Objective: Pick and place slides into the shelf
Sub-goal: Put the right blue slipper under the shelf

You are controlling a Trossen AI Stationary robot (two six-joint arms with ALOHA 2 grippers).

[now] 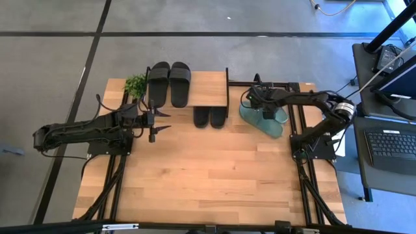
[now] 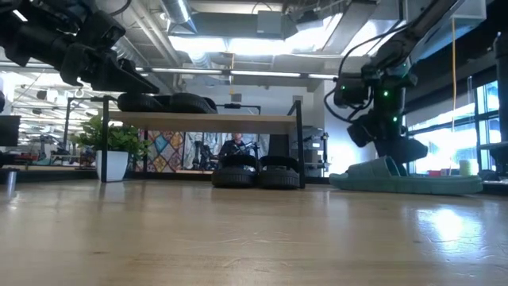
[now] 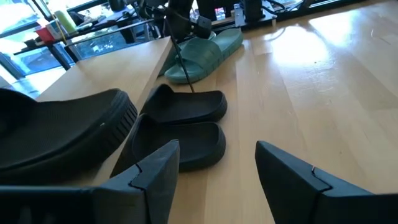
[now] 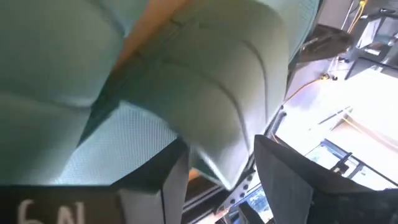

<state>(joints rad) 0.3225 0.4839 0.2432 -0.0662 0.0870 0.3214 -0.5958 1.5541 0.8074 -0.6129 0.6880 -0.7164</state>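
Black slides (image 1: 169, 83) already sit on the shelf (image 1: 208, 89), another pair (image 1: 210, 117) under it; right claw (image 1: 265, 109) spreads over the teal pair (image 1: 263, 119), left claw (image 1: 156, 121) apart, empty.

Two black slides (image 1: 168, 83) sit at upper centre of the high view on the shelf's (image 1: 209, 90) light wood top, its frame thin and black. Two more black slides (image 1: 210, 117) lie just below that board. Right of centre are the muted teal-green slides (image 1: 268, 121), with ribbed straps and a fine dotted footbed. The table (image 1: 214, 175) is pale, banded wood. A green plant (image 2: 110, 136) stands in a white pot (image 2: 117, 165).
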